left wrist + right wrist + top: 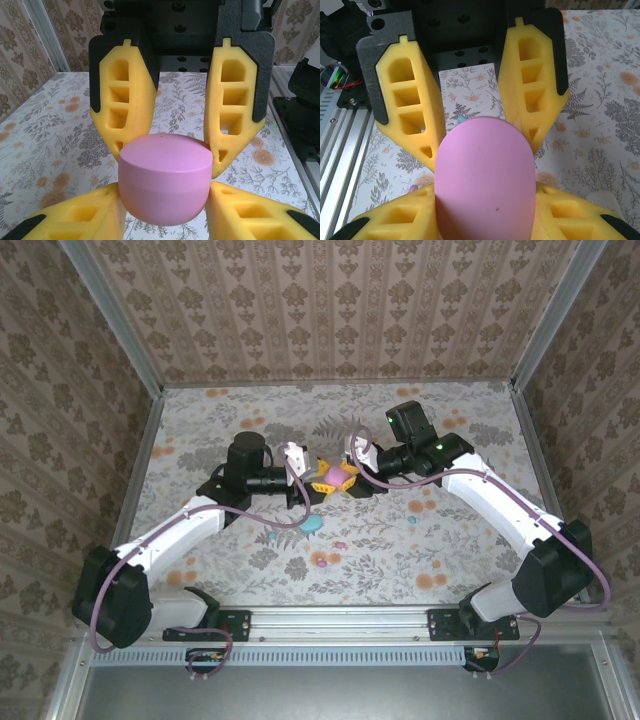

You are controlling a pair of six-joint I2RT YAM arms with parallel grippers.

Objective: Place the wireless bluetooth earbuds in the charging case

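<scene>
Left hand (164,199) and right hand (485,200) clench the pink charging case (333,478); its slick shell could slip when pried.

Pink case (164,177) looked smooth, matt plastic with a faint sheen. Left gripper fingers (142,105) were yellow, matt, finely grained plastic. Table cover (400,550) was matt print; front rail (340,618) bare metal.

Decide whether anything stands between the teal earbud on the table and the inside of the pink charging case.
Yes. The pink charging case looks shut, its lid seated on the body, so the lid bars the way in. The left gripper and right gripper both clamp it above the table, the teal earbud lying apart.
</scene>
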